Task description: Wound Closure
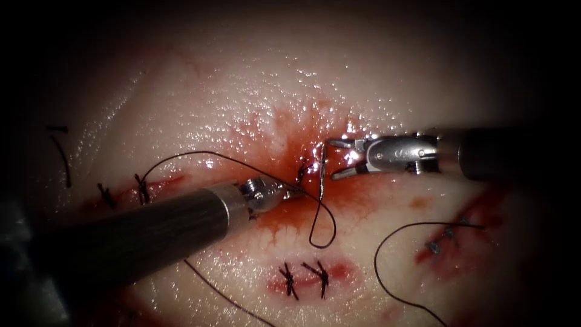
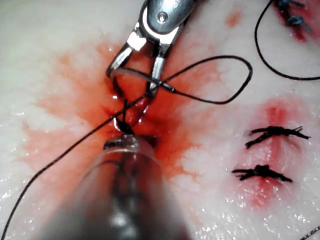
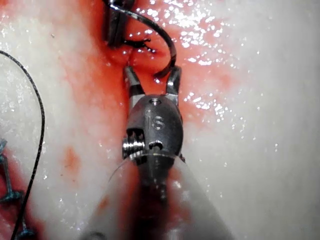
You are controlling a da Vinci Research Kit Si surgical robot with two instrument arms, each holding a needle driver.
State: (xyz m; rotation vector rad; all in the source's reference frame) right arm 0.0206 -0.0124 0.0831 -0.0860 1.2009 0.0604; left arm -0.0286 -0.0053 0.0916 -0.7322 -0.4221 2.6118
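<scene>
Left tool (image 1: pixel 289 192) jaws are clear of the needle (image 1: pixel 321 172) at centre frame; right tool (image 1: pixel 340 158) jaws spread beside it. Regrip squarely.

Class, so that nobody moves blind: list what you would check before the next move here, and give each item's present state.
1. Left tool grips the needle: no, its jaws are clear of it.
2. Right tool is free to take it: ok, its jaws are open astride the needle and hold nothing.
3. Needle is out of the tissue: cannot tell, because its far end is lost in the red fluid.
4. Thread is slack: ok, it lies in a loose loop on the tissue.
5. Finished stitches are undisturbed: ok, both tools are apart from them.
</scene>
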